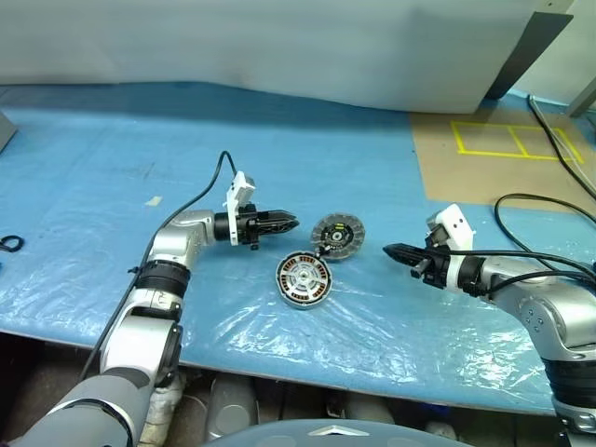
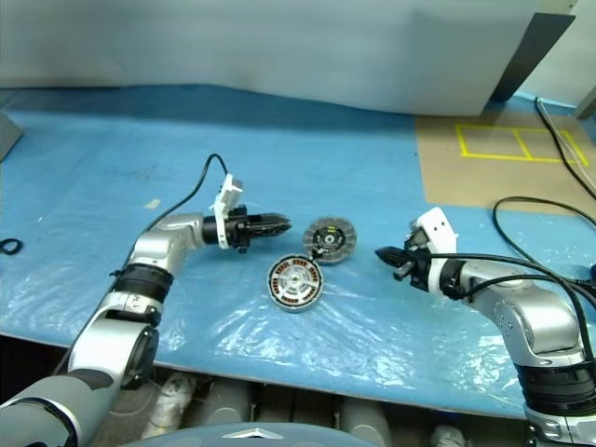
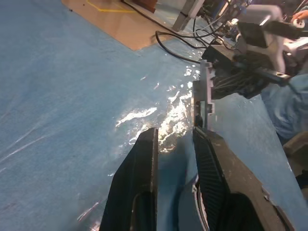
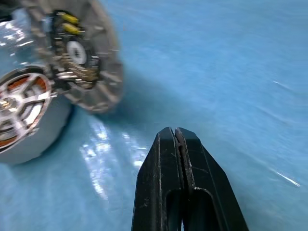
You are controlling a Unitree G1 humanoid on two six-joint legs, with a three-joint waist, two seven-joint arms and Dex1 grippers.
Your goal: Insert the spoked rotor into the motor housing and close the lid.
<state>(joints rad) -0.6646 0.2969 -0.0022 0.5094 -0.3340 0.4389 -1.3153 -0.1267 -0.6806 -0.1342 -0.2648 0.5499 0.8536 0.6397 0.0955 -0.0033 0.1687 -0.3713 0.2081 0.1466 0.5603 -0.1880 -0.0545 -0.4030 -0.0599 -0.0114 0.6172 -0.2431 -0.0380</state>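
The left gripper (image 1: 291, 223) points level toward the right one, its two black fingers (image 3: 139, 183) parted by a narrow gap and holding nothing, as the left wrist view makes plain; the head views show them merely as one dark tip. Just beyond and below that tip lies the motor housing (image 1: 304, 279), with the spoked rotor (image 1: 304, 277) already seated inside its copper windings. The lid (image 1: 338, 237) stands open, tilted up from the housing's far rim, its patterned inner face showing. The right wrist view clearly reveals yellow bits on that face (image 4: 72, 53). On the housing's other side, apart from it, the right gripper (image 1: 389, 250) hangs with fingers pressed together, empty. All rests on the blue plastic-covered table (image 1: 140, 140).
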